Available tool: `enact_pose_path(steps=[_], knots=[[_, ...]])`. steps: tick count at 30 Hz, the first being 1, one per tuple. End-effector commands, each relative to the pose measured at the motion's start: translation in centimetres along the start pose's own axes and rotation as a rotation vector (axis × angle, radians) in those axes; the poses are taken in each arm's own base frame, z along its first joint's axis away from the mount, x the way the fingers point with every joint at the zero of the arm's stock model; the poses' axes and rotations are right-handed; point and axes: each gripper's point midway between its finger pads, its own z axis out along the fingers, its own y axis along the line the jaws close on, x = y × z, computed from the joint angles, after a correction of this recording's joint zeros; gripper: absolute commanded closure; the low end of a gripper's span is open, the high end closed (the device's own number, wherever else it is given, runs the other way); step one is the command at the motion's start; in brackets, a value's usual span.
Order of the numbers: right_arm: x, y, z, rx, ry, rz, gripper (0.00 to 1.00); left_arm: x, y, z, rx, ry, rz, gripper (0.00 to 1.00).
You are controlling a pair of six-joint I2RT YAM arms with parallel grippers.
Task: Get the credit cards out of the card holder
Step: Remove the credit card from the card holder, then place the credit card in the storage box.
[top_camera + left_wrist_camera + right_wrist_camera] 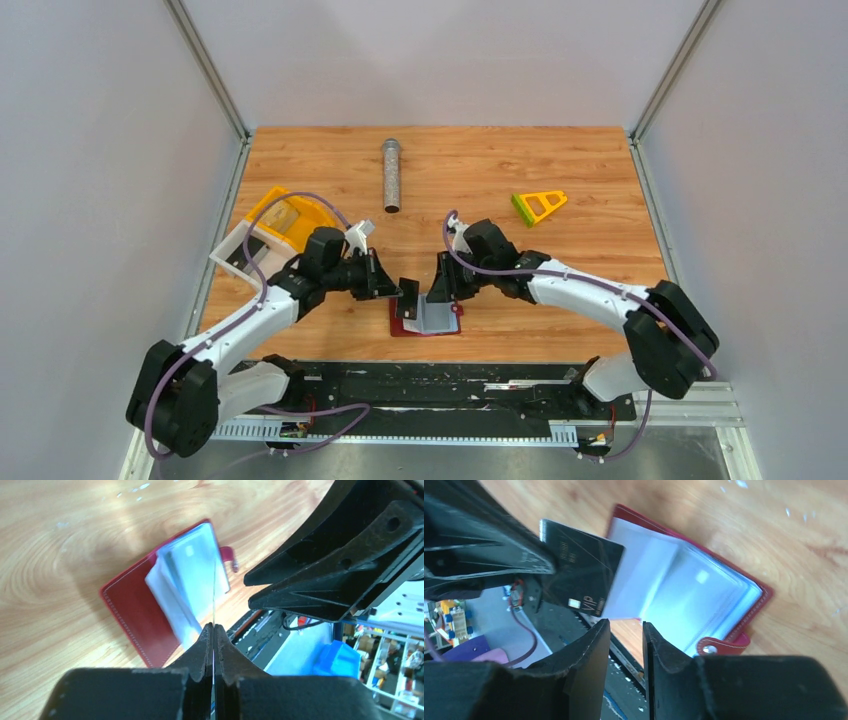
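The dark-red card holder (425, 323) lies open on the wood near the table's front edge, its light blue-grey pockets (689, 585) fanned upward. My left gripper (400, 292) is shut on a dark grey-black credit card (584, 572) marked "VIP". In the left wrist view that card (214, 595) shows edge-on as a thin line running out of the closed gripper (214, 626) toward the holder (135, 607). The card's far edge is clear of the pockets. My right gripper (625, 625) hovers over the holder's back edge, its jaws a little apart with nothing between them. A tan-gold card shows in the yellow tray.
A grey metal cylinder (391, 176) lies at the back centre. A yellow-green triangular piece (538, 206) sits at the back right. Yellow and white trays (275, 225) stand at the left edge. The black base rail (440, 385) runs just in front of the holder.
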Motion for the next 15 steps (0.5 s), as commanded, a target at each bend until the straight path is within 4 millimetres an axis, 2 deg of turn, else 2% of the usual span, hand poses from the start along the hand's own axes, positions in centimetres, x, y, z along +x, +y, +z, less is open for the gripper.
enact_pose_path(steps=[1,2,8,12,15], knots=[[-4.0,4.7,-3.7,-0.133,-0.095,-0.192,0.67,-0.5,-4.1,-2.4,0.131,0.034,0.149,1.00],[-4.2,5.2,-4.2,-0.156,-0.098,-0.220,0.65,-0.2,-5.3,-2.9,0.184,0.055,0.178,1.00],[-5.7,7.6,-6.4,-0.240,-0.102,-0.363,0.61,0.2,-8.8,-4.7,0.349,0.071,0.217,1.00],[-6.8,9.6,-7.6,-0.294,-0.114,-0.437,0.59,0.4,-10.0,-5.3,0.409,0.082,0.230,1.00],[-6.7,10.6,-7.8,-0.355,-0.087,-0.477,0.56,0.6,-10.1,-5.4,0.424,0.093,0.231,1.00]])
